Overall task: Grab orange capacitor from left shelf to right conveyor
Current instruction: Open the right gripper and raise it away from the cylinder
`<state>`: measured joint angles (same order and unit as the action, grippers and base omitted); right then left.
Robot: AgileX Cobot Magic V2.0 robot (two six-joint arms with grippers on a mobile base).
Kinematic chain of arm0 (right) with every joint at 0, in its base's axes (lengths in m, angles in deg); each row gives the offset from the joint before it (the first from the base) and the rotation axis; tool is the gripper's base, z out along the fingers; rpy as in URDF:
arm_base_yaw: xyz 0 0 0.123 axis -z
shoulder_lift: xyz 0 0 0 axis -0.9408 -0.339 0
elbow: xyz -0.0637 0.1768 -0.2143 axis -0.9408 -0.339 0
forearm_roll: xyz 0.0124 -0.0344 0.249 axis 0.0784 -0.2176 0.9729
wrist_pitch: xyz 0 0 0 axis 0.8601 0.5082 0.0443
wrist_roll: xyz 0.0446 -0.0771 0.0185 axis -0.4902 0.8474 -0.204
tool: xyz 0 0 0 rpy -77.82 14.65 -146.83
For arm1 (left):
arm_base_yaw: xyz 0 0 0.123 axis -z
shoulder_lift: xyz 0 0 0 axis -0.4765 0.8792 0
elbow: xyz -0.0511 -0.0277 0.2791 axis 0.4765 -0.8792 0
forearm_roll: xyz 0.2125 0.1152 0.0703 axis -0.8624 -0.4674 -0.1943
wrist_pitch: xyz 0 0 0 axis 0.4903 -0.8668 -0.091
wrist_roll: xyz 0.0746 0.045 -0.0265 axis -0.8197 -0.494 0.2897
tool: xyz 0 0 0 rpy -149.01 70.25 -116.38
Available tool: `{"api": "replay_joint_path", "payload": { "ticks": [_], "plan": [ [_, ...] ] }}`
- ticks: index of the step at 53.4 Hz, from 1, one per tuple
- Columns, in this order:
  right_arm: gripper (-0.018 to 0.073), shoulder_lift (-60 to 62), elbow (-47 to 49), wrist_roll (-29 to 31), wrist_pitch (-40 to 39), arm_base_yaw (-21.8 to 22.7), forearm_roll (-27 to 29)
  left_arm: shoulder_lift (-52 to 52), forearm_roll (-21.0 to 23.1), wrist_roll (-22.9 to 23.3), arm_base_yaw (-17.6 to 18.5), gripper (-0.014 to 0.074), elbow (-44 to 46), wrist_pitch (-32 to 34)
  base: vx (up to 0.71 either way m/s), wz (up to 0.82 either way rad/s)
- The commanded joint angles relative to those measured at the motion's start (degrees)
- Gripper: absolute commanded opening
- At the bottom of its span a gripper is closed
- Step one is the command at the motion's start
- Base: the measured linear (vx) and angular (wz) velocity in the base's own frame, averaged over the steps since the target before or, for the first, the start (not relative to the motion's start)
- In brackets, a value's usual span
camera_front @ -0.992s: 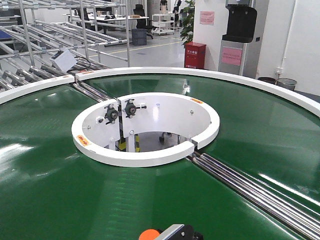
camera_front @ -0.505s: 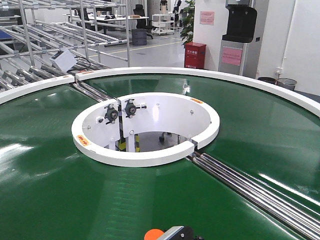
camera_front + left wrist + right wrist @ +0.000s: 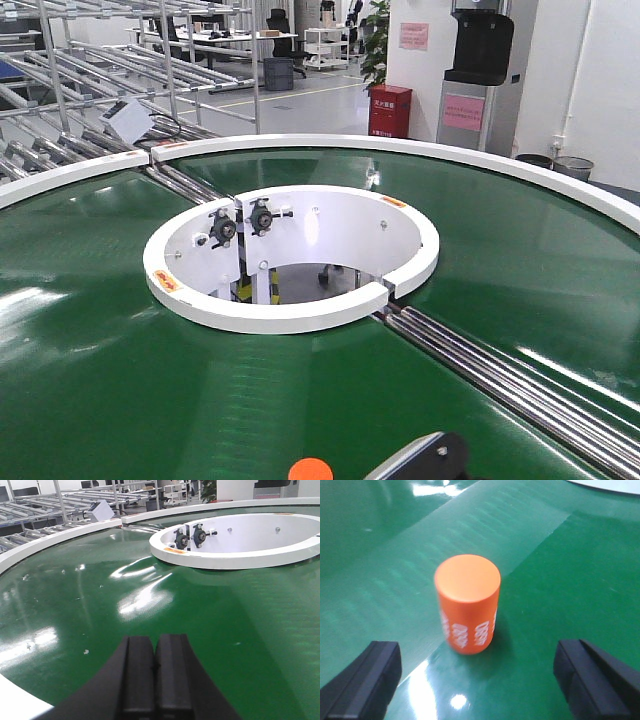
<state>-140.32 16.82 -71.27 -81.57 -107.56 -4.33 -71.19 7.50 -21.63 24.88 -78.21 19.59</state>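
The right gripper (image 3: 475,680), a pair of black plastic fingers, has its jaws spread wide apart in the right wrist view, 1 finger at each lower corner. Between them and slightly beyond stands the orange capacitor (image 3: 467,602), a bright orange smooth cylinder with white characters printed vertically. It stands upright on its flat base, clear of both fingers, on the glossy green belt of the right conveyor (image 3: 570,570). The upright pose is the stable one for a cylinder, since it cannot roll. The wide jaw gap is judged to mean the part is released and the placement step complete or nearly so.

In the left wrist view, the left gripper (image 3: 155,667) shows 2 black fingers pressed together with nothing between them. It hangs over the belt near the white outer rim (image 3: 50,542), apparently idle, because the right arm serves this side.

In the front-facing view, only the capacitor's top shows, as an orange disc at the bottom edge. Beside it is a grey and black part of the right arm (image 3: 425,460). The white inner ring (image 3: 290,315) lies well apart from the part. The shiny steel rail racks (image 3: 90,130) stand beyond the rim at upper left; whether they are the left shelf cannot be told.
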Motion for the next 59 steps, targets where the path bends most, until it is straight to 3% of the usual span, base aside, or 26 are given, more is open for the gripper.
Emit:
{"api": "replay_joint_path", "payload": {
  "ticks": [1, 15, 30, 39, 59],
  "plan": [
    [0.0631, 9.06, 1.08, 0.69, 5.39, 0.41, 1.92, -0.71, 0.2, 0.09, -0.14, -0.0006, -1.86, 4.71, 0.0, 0.0],
    [0.0578, 25.94, 1.08, 1.65, 23.68, 0.41, 3.32, -0.71, 0.2, 0.09, -0.14, -0.0006, -1.86, 4.71, 0.0, 0.0],
    [0.053, 39.08, 1.08, 5.87, 35.46, 0.41, 2.63, -0.71, 0.2, 0.09, -0.14, -0.0006, -1.86, 4.71, 0.0, 0.0],
    [0.0486, 43.02, 1.08, 5.85, 38.92, 0.41, -2.76, -0.71, 0.2, 0.09, -0.14, -0.0006, -1.86, 4.71, 0.0, 0.0],
    [0.0323, 43.09, 0.59, 4.97, 40.28, 0.41, -2.49, -0.71, 0.2, 0.09, -0.14, -0.0006, -1.86, 4.71, 0.0, 0.0]
  ]
}}
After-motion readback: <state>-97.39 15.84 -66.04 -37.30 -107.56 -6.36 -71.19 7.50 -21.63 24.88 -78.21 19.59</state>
